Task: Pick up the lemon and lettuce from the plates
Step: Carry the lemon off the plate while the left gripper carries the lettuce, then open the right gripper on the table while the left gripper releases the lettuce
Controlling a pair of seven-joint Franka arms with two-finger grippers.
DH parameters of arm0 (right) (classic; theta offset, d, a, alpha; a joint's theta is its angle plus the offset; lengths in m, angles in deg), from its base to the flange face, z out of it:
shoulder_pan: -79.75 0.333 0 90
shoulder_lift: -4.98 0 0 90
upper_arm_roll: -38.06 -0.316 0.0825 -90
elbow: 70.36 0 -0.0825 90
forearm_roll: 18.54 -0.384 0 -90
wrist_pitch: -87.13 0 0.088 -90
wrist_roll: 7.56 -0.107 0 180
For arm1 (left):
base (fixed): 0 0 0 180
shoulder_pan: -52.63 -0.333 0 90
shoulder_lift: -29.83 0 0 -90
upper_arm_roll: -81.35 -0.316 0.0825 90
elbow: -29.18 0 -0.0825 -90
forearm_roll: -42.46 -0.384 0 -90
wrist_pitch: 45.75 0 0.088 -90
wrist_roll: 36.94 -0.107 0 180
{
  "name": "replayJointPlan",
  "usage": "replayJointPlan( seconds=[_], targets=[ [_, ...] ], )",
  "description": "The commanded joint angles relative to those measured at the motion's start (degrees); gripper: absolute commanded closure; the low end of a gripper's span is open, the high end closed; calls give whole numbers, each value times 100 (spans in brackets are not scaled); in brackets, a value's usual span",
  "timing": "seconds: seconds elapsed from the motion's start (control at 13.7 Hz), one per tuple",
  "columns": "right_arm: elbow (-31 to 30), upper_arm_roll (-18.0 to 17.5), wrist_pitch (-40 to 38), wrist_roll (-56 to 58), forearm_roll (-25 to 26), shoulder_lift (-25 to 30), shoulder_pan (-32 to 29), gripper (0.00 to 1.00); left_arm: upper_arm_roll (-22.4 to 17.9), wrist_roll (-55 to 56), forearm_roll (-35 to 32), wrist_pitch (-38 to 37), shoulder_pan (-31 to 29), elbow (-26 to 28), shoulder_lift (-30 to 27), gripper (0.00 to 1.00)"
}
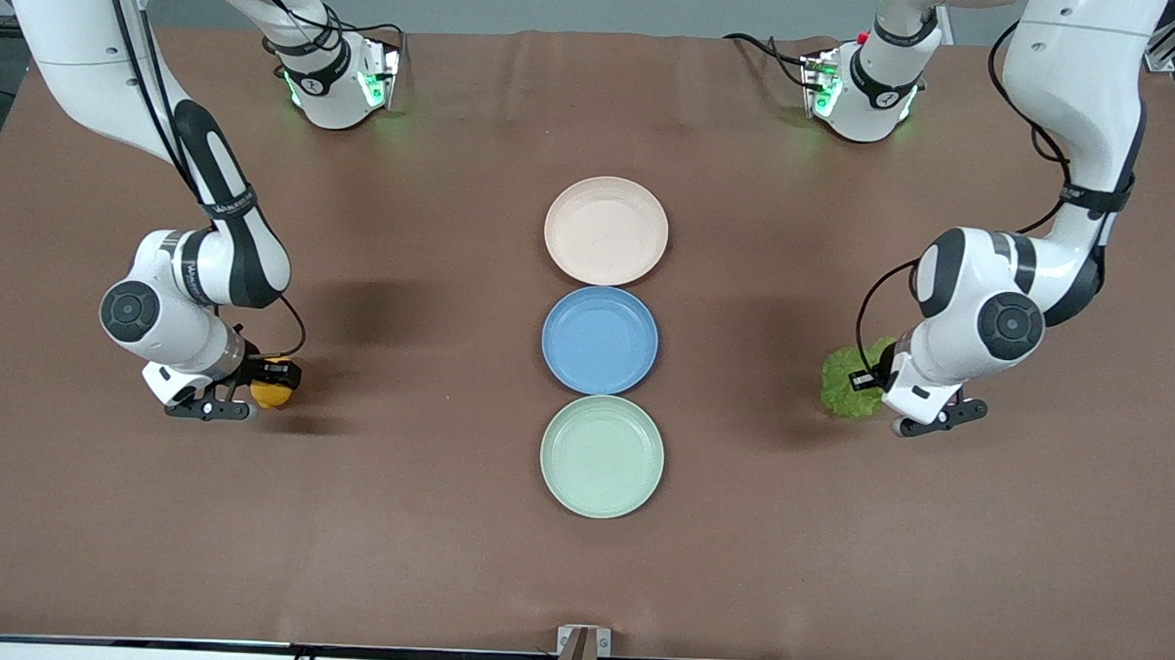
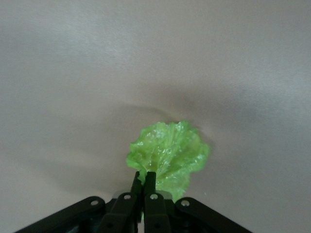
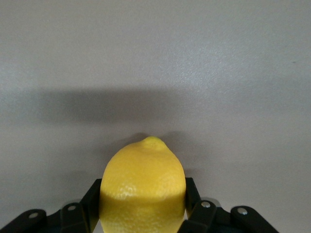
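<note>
My right gripper (image 1: 265, 385) is shut on the yellow lemon (image 1: 275, 388), low over the bare table toward the right arm's end; in the right wrist view the lemon (image 3: 143, 174) fills the space between the fingers of the gripper (image 3: 143, 196). My left gripper (image 1: 877, 381) is shut on the stem end of the crinkly green lettuce (image 1: 848, 383), low over the table toward the left arm's end; the leaf (image 2: 171, 153) fans out from the pinched gripper (image 2: 144, 178). The beige-pink plate (image 1: 606, 230) and the mint green plate (image 1: 602, 457) are both empty.
An empty blue plate (image 1: 599, 339) lies between the two task plates in a row at the table's middle. The brown table (image 1: 424, 520) is bare around both grippers. A small bracket (image 1: 582, 642) sits at the table's edge nearest the front camera.
</note>
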Motion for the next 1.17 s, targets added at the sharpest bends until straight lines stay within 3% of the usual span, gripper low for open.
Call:
replayJointPlan(
  seconds=[0.0,0.15,0.22,0.29,0.36,0.44,0.58,0.8,1.09],
  targets=[
    [12,-113,-69,364,-86,-36,-245,92,14,-225,-14,532,-87,127,210,96],
    [3,-113,-78,462,-86,-44,-254,87,14,-243,-23,937,-114,206,377,95],
    [3,-113,-95,453,-86,-44,-254,73,14,-243,-23,991,-114,215,413,93],
    [12,-113,-130,453,-86,-44,-246,25,14,-243,-23,974,-105,215,387,77],
    [38,-121,-174,453,-86,-10,-254,0,22,-226,-23,939,-105,206,317,33],
    [108,-121,-409,418,-86,69,-220,0,22,-243,-23,843,-96,189,177,17],
    [650,-121,-1390,383,-86,324,-210,0,31,-296,-23,134,-105,14,-156,11],
    [1652,-121,-3306,86,-95,684,-210,0,22,-558,-14,-1019,-114,-137,-815,11],
    [2593,-121,-4891,-65,-78,1133,-202,0,31,-955,-14,-2144,-193,-181,-2001,11]
  ],
)
